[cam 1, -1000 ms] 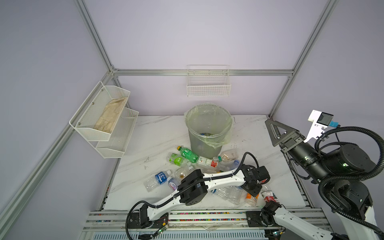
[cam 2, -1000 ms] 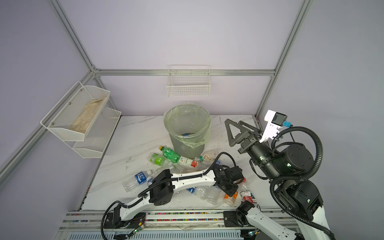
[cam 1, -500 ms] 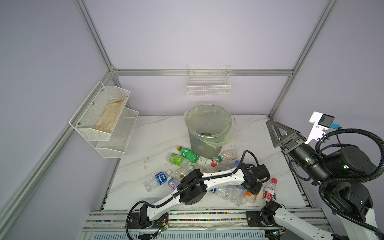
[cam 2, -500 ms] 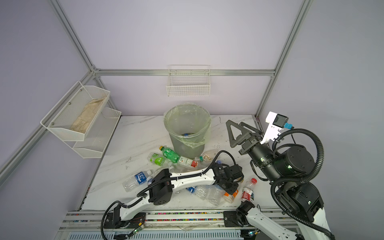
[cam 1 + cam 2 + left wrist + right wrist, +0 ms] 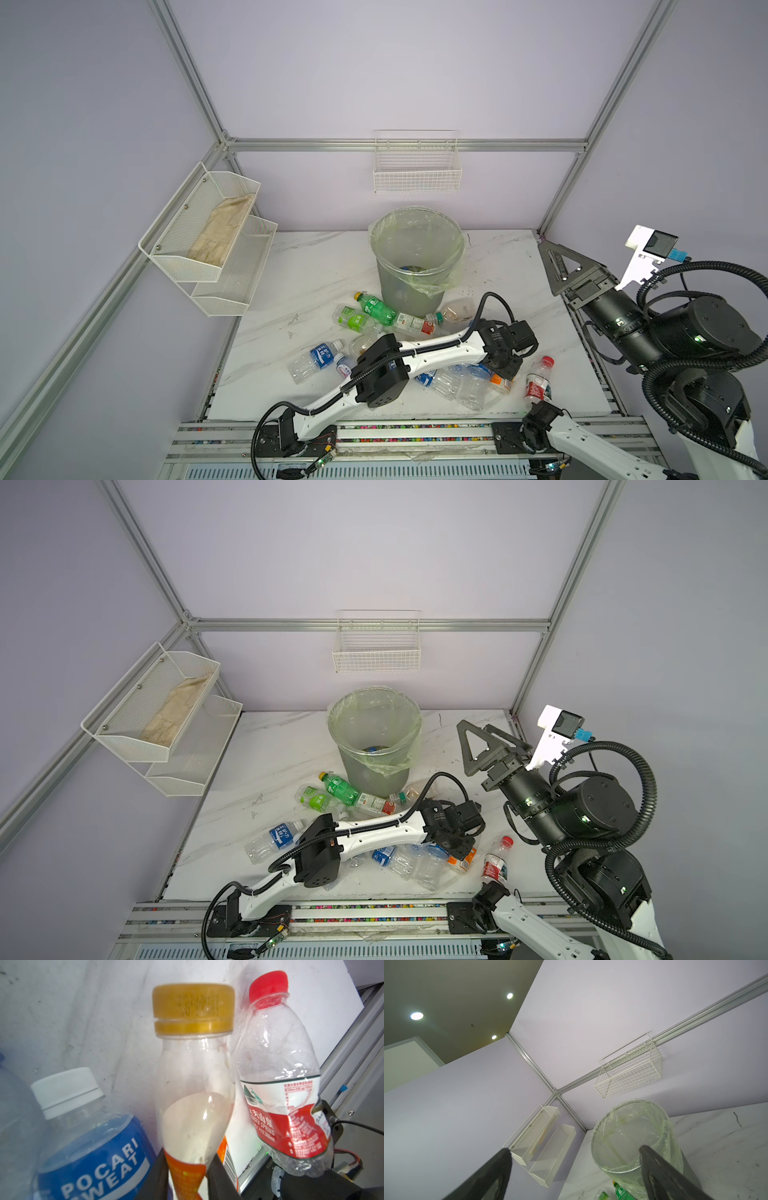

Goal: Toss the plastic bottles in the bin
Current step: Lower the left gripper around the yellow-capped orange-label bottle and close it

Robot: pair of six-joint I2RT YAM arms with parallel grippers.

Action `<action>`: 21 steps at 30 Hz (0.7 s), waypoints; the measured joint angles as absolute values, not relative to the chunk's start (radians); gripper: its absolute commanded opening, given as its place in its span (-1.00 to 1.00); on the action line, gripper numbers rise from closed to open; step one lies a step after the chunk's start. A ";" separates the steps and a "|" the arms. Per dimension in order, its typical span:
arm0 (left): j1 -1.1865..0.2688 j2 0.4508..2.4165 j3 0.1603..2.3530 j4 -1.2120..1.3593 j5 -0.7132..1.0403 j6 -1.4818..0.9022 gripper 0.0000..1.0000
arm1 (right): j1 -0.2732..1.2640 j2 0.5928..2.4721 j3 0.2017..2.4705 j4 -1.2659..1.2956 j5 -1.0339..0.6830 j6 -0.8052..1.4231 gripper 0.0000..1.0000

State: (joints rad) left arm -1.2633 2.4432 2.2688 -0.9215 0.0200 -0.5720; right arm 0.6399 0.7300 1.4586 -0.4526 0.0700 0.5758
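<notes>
Starting with the left arm (image 5: 436, 353): stretched low and long across the marbled white tabletop (image 5: 316, 266) in front of the round grey metal-mesh bin (image 5: 395, 286), with the elbow bent and the wrist dipped into the heap. Down at the left tool (image 5: 187, 1167): pinched shut on the waist of a clear plastic bottle with an orange label and a ribbed amber cap (image 5: 193, 1059), cap end away from the black jaws. No telling whether clear of the tabletop.

Squeezed in on either side of it: a crinkled clear bottle with a red cap and a red-and-white label (image 5: 278, 1076), dented and creased, and a smooth blue-labelled bottle with a white screw cap (image 5: 83, 1147).

Over to the right arm (image 5: 615, 316): reared up high to the right of the bin, looped in black corrugated hose. At its end, the right tool (image 5: 557, 266): spread wide, gripping nothing, facing the bin.

Inside the bin, a translucent pale-green plastic liner (image 5: 451, 270), wrinkled and folded over the rim. At the bin's foot, a glossy green bottle with a yellow cap (image 5: 376, 308), on its side among more clear bottles. Further forward of the bin, a loose scatter of clear, ridged bottles under and around the left arm.
</notes>
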 measured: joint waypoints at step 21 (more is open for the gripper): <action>-1.257 2.416 2.269 -0.902 -0.002 -0.566 0.33 | 0.640 0.723 1.454 -0.460 0.085 0.575 0.95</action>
State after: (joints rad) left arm -1.2568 2.4161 2.2688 -0.9020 -0.0021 -0.5655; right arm 0.6399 0.7227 1.4544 -0.4599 0.0853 0.5755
